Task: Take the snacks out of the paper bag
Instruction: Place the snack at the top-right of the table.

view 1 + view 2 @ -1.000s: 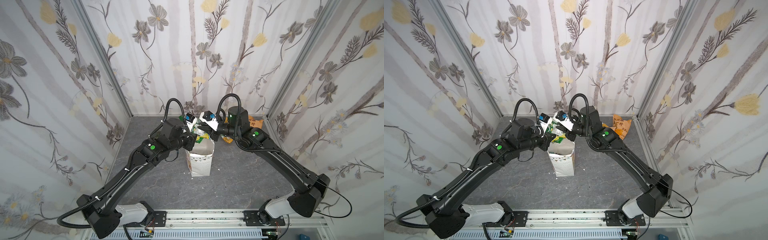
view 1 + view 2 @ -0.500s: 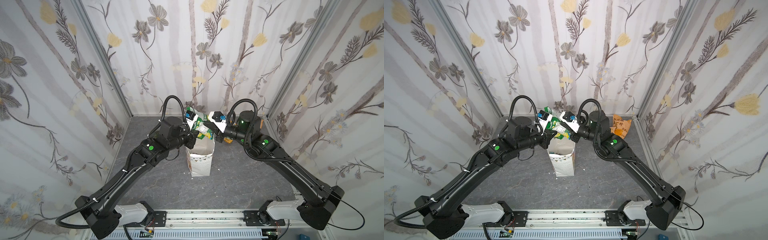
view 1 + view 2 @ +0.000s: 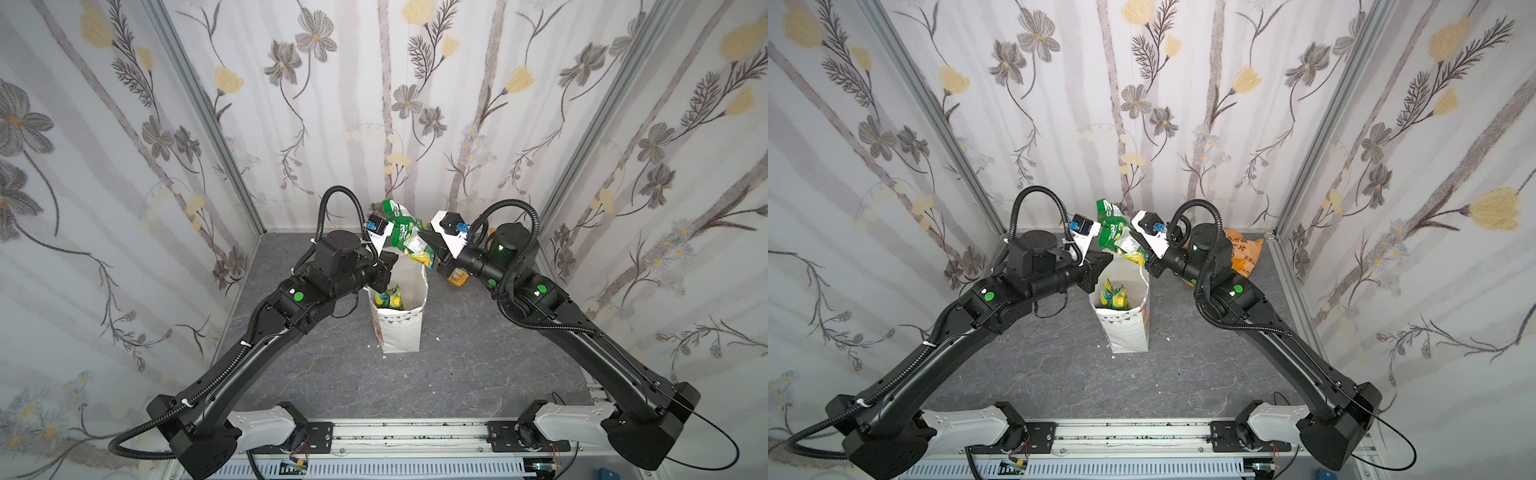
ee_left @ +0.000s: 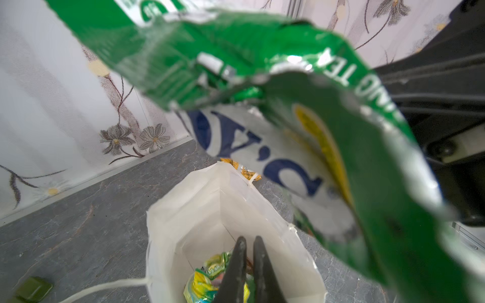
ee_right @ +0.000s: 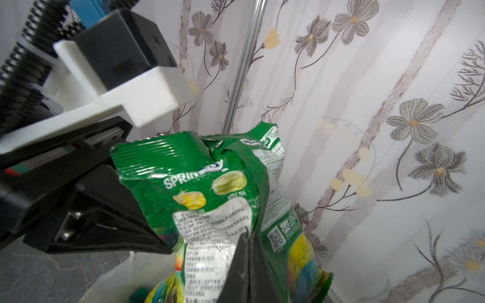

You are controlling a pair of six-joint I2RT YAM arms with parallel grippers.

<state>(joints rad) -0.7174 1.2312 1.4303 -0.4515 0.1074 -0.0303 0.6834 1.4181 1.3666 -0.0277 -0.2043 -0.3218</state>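
Note:
The white paper bag (image 3: 401, 328) (image 3: 1127, 332) stands upright mid-table. My right gripper (image 3: 428, 245) (image 5: 248, 236) is shut on a green-and-yellow snack packet (image 3: 409, 241) (image 3: 1119, 237) (image 5: 210, 189), which hangs in the air above the bag's far rim. The same packet (image 4: 288, 78) fills much of the left wrist view. More green-and-yellow snacks (image 3: 388, 297) (image 3: 1113, 296) (image 4: 204, 283) lie at the bottom of the bag (image 4: 210, 199). My left gripper (image 3: 390, 266) (image 4: 249, 240) is shut over the bag's left rim, its tips pointing into the opening with nothing seen between them.
Orange packets (image 3: 456, 277) (image 3: 1246, 255) lie on the grey table at the back right, partly behind the right arm. Another orange-yellow packet (image 4: 245, 171) lies just beyond the bag. A dark green block (image 4: 32, 288) sits on the table to the bag's left. Wallpapered walls close in three sides.
The right gripper has closed fully on the green-and-yellow packet and drawn it up and to the right, above the bag's far rim. The left gripper has stayed at the bag's rim.

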